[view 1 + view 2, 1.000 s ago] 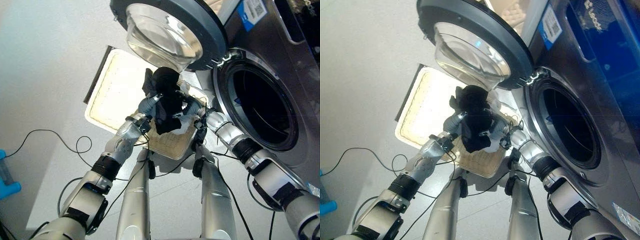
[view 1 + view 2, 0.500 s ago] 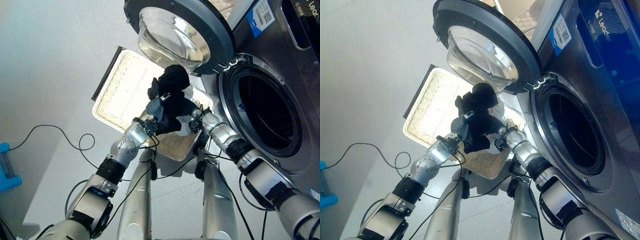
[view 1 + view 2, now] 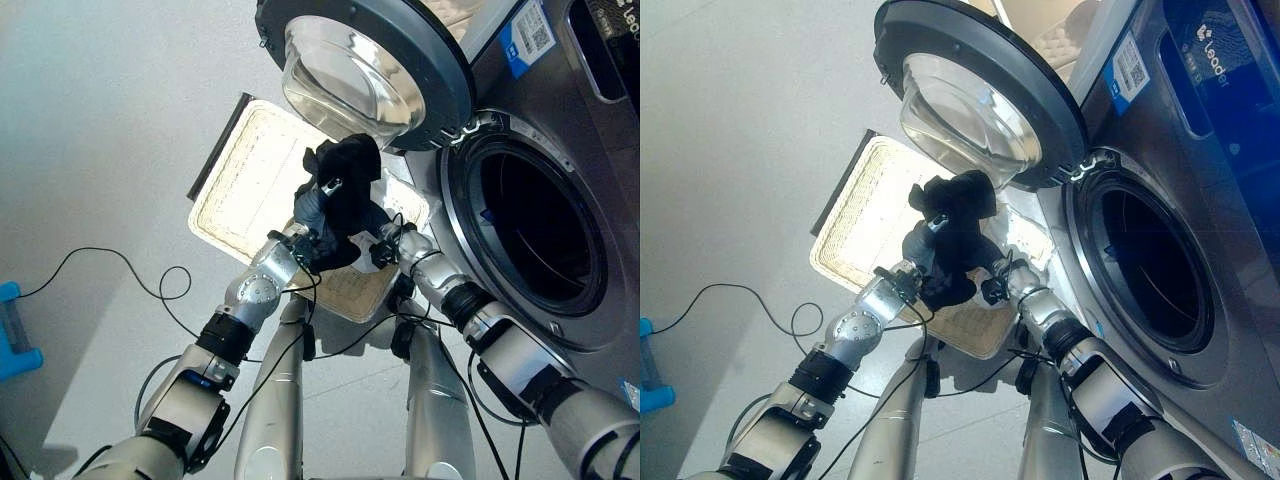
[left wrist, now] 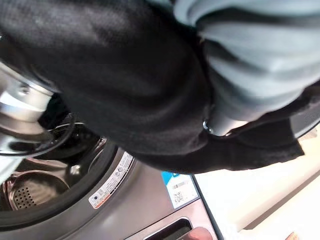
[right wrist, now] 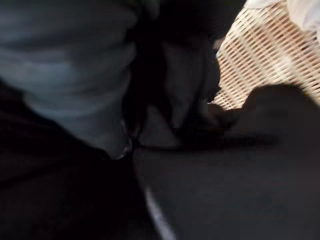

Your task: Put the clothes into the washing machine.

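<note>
**Black garment held up between both hands, beside the open washer**

Left eye view: a bunched black cloth garment [image 3: 343,190] is raised above the flat cream woven basket [image 3: 240,185] on the pale grey floor [image 3: 90,140]. The left hand [image 3: 312,207] comes up from below with its fingers curled into the cloth; one dark-tipped finger pokes out through the folds. The right hand [image 3: 385,243] meets the lower edge of the garment, but the cloth covers most of it, so I cannot tell how its fingers stand. The dark grey front-loading washing machine [image 3: 560,130] stands to the right, its round door with the clear glass bowl [image 3: 365,65] swung open above the hands. The garment is outside the dark drum opening [image 3: 540,235], just beside its rim.

Right eye view: the same scene (slightly shifted). The garment hangs just under the door, and its lower folds lie between the two hands.

Left wrist view: the black cloth [image 4: 120,85] lies close over the hand's ribbed cover; one grey-covered finger shows against the cloth. Past it shows part of the drum's perforated wall and the machine's front, cut off at the edge.

Right wrist view: mostly dark cloth, too close to read; a patch of the woven basket [image 5: 265,60] shows in one corner.
</note>
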Motion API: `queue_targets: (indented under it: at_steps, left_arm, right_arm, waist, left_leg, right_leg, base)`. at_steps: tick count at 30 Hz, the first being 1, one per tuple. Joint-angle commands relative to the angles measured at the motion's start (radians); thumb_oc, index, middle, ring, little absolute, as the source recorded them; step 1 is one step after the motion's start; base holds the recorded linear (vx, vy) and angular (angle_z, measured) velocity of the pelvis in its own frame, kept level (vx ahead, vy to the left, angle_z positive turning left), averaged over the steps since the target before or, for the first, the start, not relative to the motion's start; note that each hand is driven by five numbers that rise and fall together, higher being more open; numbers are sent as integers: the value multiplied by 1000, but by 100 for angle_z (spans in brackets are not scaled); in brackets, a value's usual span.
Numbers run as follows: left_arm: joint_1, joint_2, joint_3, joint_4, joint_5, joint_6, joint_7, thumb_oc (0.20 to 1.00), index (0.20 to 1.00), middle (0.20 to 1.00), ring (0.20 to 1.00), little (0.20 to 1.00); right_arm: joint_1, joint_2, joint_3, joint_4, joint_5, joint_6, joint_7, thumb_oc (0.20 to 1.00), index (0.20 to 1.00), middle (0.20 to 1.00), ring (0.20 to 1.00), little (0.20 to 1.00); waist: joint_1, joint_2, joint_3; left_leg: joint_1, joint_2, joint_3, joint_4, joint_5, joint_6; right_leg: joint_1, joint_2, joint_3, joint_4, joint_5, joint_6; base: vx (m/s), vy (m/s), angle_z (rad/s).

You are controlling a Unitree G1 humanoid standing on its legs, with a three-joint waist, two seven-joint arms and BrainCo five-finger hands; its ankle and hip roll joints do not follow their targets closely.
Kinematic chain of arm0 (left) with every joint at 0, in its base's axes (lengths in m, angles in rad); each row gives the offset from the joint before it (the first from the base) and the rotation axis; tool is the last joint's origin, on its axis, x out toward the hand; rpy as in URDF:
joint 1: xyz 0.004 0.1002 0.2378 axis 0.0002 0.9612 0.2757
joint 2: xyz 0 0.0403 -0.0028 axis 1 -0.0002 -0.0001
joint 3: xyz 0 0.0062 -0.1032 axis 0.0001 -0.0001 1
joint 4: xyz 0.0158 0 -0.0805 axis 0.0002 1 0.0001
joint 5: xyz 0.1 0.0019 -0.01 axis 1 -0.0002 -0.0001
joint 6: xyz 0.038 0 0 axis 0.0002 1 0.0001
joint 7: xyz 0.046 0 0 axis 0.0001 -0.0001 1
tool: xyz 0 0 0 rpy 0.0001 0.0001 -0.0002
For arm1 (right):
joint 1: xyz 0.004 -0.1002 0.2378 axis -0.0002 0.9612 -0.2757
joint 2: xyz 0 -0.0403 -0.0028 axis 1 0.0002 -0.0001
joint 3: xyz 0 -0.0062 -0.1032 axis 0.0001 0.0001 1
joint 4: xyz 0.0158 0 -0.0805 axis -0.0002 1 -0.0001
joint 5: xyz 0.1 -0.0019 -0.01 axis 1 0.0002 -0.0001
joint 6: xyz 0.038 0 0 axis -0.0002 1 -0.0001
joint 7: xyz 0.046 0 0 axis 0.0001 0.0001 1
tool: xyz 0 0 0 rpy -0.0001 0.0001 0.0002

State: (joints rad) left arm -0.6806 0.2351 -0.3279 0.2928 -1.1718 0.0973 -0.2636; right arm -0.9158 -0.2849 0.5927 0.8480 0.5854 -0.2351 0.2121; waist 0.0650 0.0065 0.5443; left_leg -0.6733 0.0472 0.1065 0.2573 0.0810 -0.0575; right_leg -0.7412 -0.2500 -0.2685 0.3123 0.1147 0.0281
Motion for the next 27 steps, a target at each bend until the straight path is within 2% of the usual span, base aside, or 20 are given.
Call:
queue_targets:
  at_steps: [1,9,10,11,12,15,19,20,21,22,24,25,26,27]
  left_arm:
    - [-42,-151,-86,-118,-11,29,-18,200,200,200,200,200]
    - [-38,-115,-80,-52,88,29,27,200,200,200,200,200]
    - [-39,-102,-83,-33,121,27,28,862,862,862,862,862]
    - [-39,-94,-83,-26,141,27,32,1000,1000,1000,1000,1000]
    - [-39,-93,-83,-25,146,27,34,1000,1000,1000,1000,1000]
    - [-35,-38,-94,10,284,-19,60,1000,1000,1000,1000,1000]
    - [-34,-31,-96,17,302,-27,59,1000,1000,1000,1000,1000]
    - [-28,-10,-100,45,353,-64,62,1000,1000,1000,1000,1000]
    - [-28,-10,-100,45,353,-64,62,1000,1000,1000,1000,1000]
    - [-22,17,-98,70,401,-115,78,1000,1000,1000,1000,1000]
    - [-22,17,-98,70,401,-115,78,1000,1000,1000,1000,1000]
    - [-16,31,-93,87,444,-160,93,1000,1000,1000,1000,1000]
    - [-16,31,-93,87,444,-160,93,1000,1000,1000,1000,1000]
    - [-7,53,-82,118,522,-249,156,1000,1000,1000,1000,1000]
  right_arm:
    - [-65,61,-51,-51,102,-91,18,200,200,200,200,200]
    - [-7,53,-103,-142,227,-158,13,200,200,200,200,200]
    - [6,52,-115,-162,273,-171,22,200,200,200,200,200]
    - [17,51,-121,-171,298,-174,30,200,200,200,200,200]
    - [18,50,-121,-172,305,-176,31,200,200,200,200,200]
    - [78,46,-152,-220,436,-174,75,200,200,200,200,200]
    - [86,46,-157,-222,457,-172,87,200,200,200,200,200]
    - [119,48,-173,-231,553,-163,124,200,200,200,200,200]
    - [119,48,-173,-231,553,-163,124,200,200,200,200,200]
    - [158,50,-194,-230,642,-153,167,200,200,200,200,200]
    - [158,50,-194,-230,642,-153,167,200,200,200,200,200]
    - [186,52,-213,-228,724,-151,205,200,200,200,200,200]
    - [186,52,-213,-228,724,-151,205,200,200,200,200,200]
    - [236,49,-257,-215,852,-152,255,200,200,200,200,200]
  waist:
    - [-1,86,-24]
    - [-25,77,-24]
    - [-30,75,-24]
    - [-33,74,-24]
    - [-33,74,-24]
    - [-49,72,-24]
    - [-51,72,-24]
    - [-60,73,-24]
    - [-60,73,-24]
    - [-72,74,-24]
    - [-72,74,-24]
    - [-79,75,-24]
    - [-79,75,-24]
    - [-96,80,-24]
  left_leg:
    - [-42,-68,67,31,-59,-12]
    - [-42,-56,82,28,-59,-16]
    - [-42,-53,87,28,-59,-17]
    - [-42,-53,88,28,-58,-17]
    - [-42,-53,88,28,-58,-17]
    - [-39,-45,100,21,-56,-20]
    - [-37,-44,102,20,-56,-21]
    - [-34,-42,110,14,-55,-22]
    - [-34,-42,110,14,-55,-22]
    - [-28,-36,122,4,-52,-25]
    - [-28,-36,122,4,-52,-25]
    - [-25,-33,130,-2,-51,-29]
    - [-25,-33,130,-2,-51,-29]
    - [-17,-26,150,-15,-46,-35]
  right_leg:
    - [-9,31,-31,33,-44,89]
    - [-15,39,-21,31,-46,93]
    - [-15,42,-18,31,-46,94]
    - [-15,43,-16,30,-46,95]
    - [-15,43,-16,30,-46,95]
    - [-14,49,-8,23,-47,98]
    - [-13,50,-6,22,-47,99]
    - [-12,56,1,14,-46,99]
    - [-12,56,1,14,-46,99]
    - [-10,63,9,5,-47,99]
    - [-10,63,9,5,-47,99]
    - [-9,67,14,0,-49,100]
    - [-9,67,14,0,-49,100]
    - [-7,79,27,-8,-53,100]
  base:
    - [0,0,0]
    - [-1,5,-1]
    - [-10,43,-8]
    - [-7,30,-9]
    - [-6,35,-12]
    - [-9,47,-10]
    - [-3,22,-11]
    - [-6,50,-22]
    - [-12,116,-7]
    - [-6,69,-1]
    - [-7,59,-9]
    - [-9,49,-16]
    - [-20,169,-45]
    - [-11,143,-41]
